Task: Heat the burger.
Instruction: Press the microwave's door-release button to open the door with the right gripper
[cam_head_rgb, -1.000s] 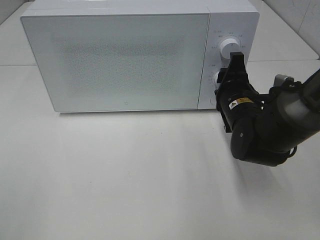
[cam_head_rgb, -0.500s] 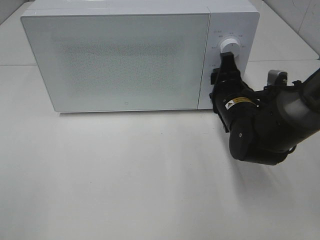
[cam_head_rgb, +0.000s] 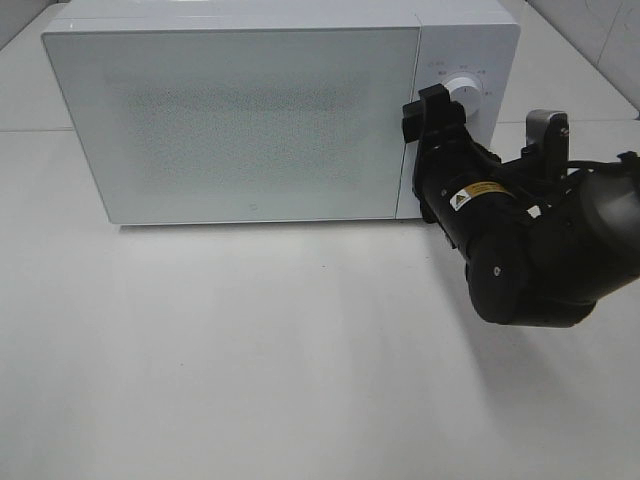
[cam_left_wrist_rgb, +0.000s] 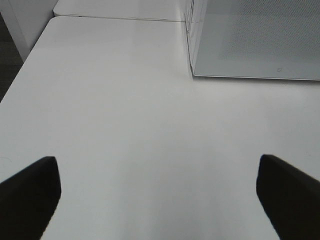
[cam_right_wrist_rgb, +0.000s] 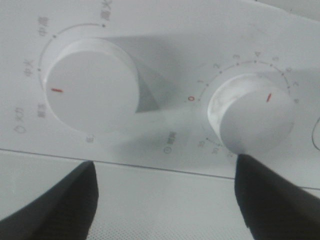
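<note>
1. Burger: it does not show in any view, so its look and its place cannot be told. The door (cam_head_rgb: 240, 120) of the microwave (cam_head_rgb: 250, 22) is shut, and its dotted panel lets nothing show through.
2. Microwave: a white box at the far side of the white table (cam_head_rgb: 250, 350), with the door on the left and the control panel (cam_head_rgb: 492, 55) on the right.
3. Right gripper (cam_head_rgb: 437, 112): black, raised against the front of the control panel close to the seam with the door, and covering the panel's lower part. Its jaws stand wide apart with nothing between them.
4. Right wrist view: two white dials side by side. The power dial (cam_right_wrist_rgb: 90, 87) is ringed with characters. The timer dial (cam_right_wrist_rgb: 255, 115) is ringed with numbers, its red mark turned away from the red zero. One of the fingertips (cam_right_wrist_rgb: 272, 197) lies just beside the timer dial's rim – whether it touches cannot be told.
5. Left gripper (cam_left_wrist_rgb: 160, 197): low over bare table, to the left of the microwave and nearer than it. Its jaws are spread wide and empty.
6. Change from a second ago: the right gripper stood further right and pointed up the panel – part of the lower dial showed beside it. It has since rolled and shifted left and up, and that dial is now hidden in the high view. The microwave has not moved.
</note>
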